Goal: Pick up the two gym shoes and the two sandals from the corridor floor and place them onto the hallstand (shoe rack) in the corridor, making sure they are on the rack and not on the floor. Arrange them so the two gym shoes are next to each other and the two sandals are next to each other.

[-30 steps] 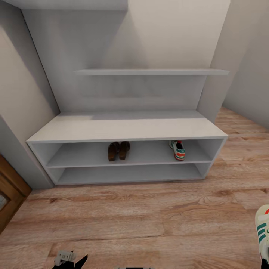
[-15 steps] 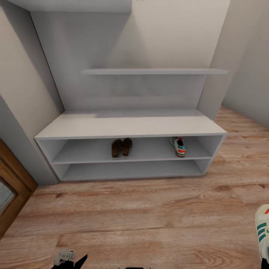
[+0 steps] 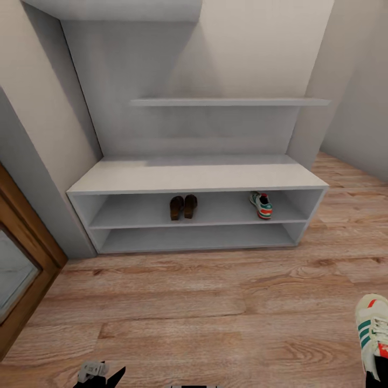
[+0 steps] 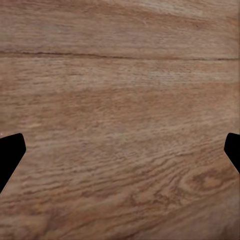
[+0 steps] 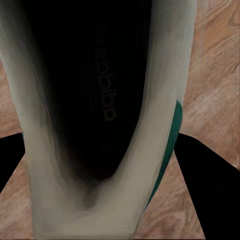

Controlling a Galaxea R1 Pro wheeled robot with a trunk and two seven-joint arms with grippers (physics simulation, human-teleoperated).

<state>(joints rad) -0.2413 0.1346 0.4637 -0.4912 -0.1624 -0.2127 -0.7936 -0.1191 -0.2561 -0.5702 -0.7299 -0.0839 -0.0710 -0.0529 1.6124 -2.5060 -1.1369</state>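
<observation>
Wood-plank laminate, the corridor floor (image 3: 205,312), runs from the robot's feet to the rack, its knots and grain plain under the left gripper (image 4: 120,150), whose fingers stand spread with nothing between them. At the near right, the right gripper (image 5: 107,165) pinches a gym shoe (image 3: 373,331) at its opening; the right wrist view looks down into the dark insole, a finger on either side of the cream wall.

Farther off stands the hallstand (image 3: 199,175), pale grey, set against the wall with a flat shelf above. On its upper tier the two sandals (image 3: 183,207) sit side by side, and the other gym shoe (image 3: 261,205) lies well apart to their right.

Judging by this, three items are shelved and the last is being carried. The next move calls for closing on the rack and setting this shoe just beside its mate.
</observation>
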